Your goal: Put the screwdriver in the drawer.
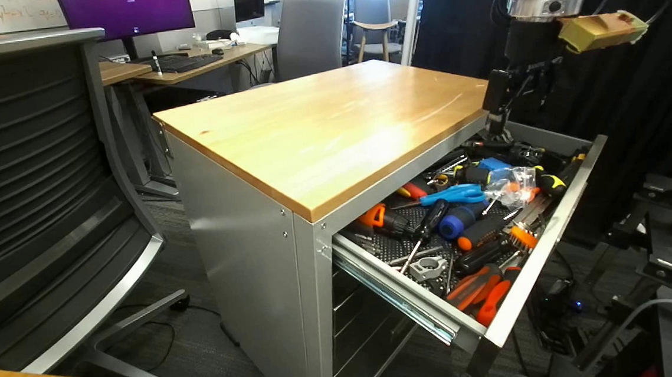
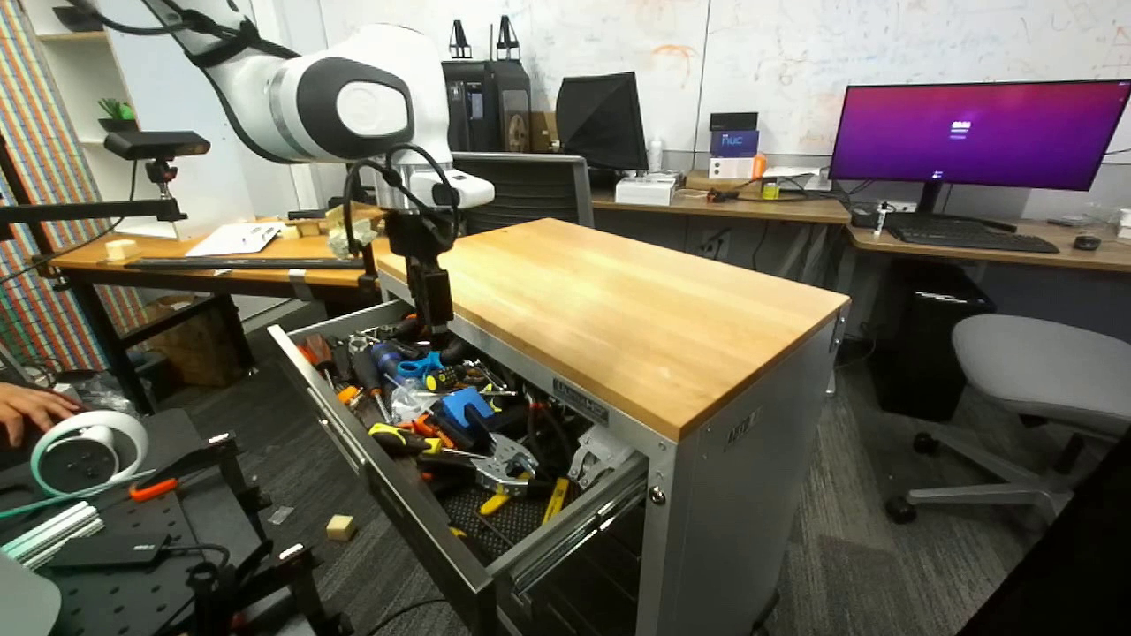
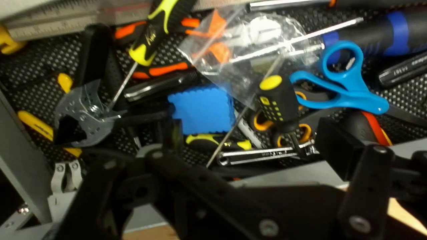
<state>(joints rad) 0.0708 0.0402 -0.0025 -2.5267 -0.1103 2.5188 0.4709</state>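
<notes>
The stubby black screwdriver with yellow markings (image 3: 279, 105) lies inside the wide, shallow grey metal drawer (image 1: 547, 242). The black jointed end effector (image 3: 254, 137) is spread wide, gripping nothing. Placing looks finished, so retreat should go straight up (the pale wooden tabletop (image 1: 332, 129) is near) before any sideways swing.

"NUC" on blue box (image 2: 735, 143); whiteboard (image 2: 786, 44) scrawl, workbench (image 2: 636, 309) badge (image 2: 580, 400) illegible.
</notes>
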